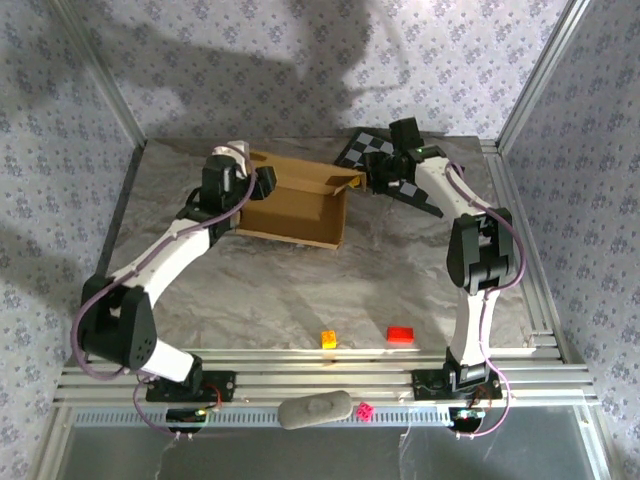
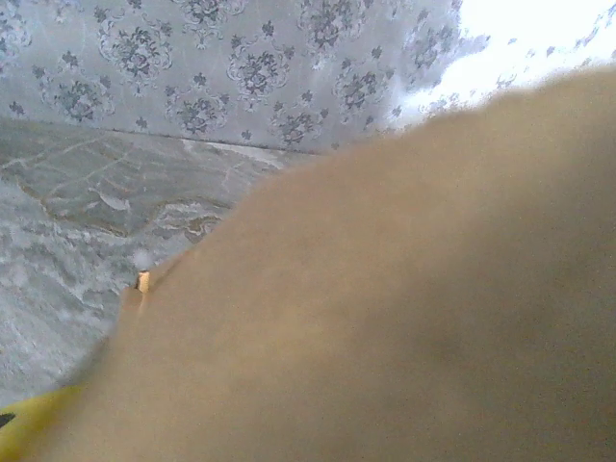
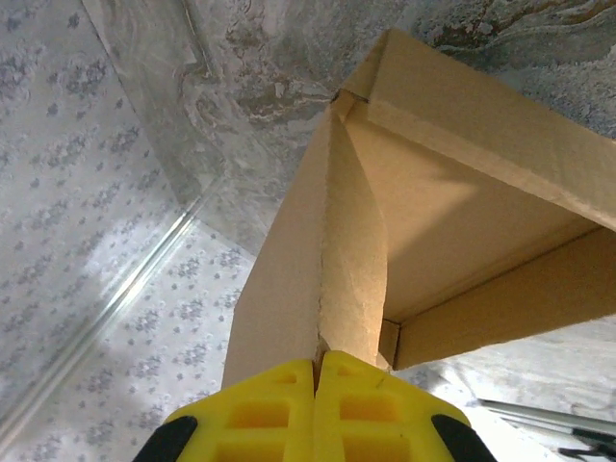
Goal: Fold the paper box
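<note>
Counter (image 1: 300, 290): marble-patterned, walled on three sides, both arms bolted at its near edge. The paper box (image 1: 295, 210) lies toward the far side, left of centre, as a shallow open tray with its walls raised and a flap standing along the far edge; its right end is just beside a checkered board (image 1: 362, 148) in the far right corner. Material is plain brown corrugated card. It is judged light and stiff across the panels but weak at the scored creases, so it is likely to slide on the smooth counter unless braced from both ends, and to dent or buckle if pinched hard in mid-panel. The best holds are judged to be wall edges and flap edges close to a crease, where a push turns the panel cleanly. Right claw (image 3: 316, 380): yellow fingers pressed together on the thin edge of an upright panel at the box's right end. Left claw (image 1: 252, 186): at the box's left wall, with blurred card against its wrist camera; it is open, but whether it is moving or gripping cannot be told. Loose small items near the front edge, well apart from the box: a grey oblong object (image 1: 315, 410), a red block (image 1: 401, 334), an orange block (image 1: 328, 338) and a pink die (image 1: 366, 410).
</note>
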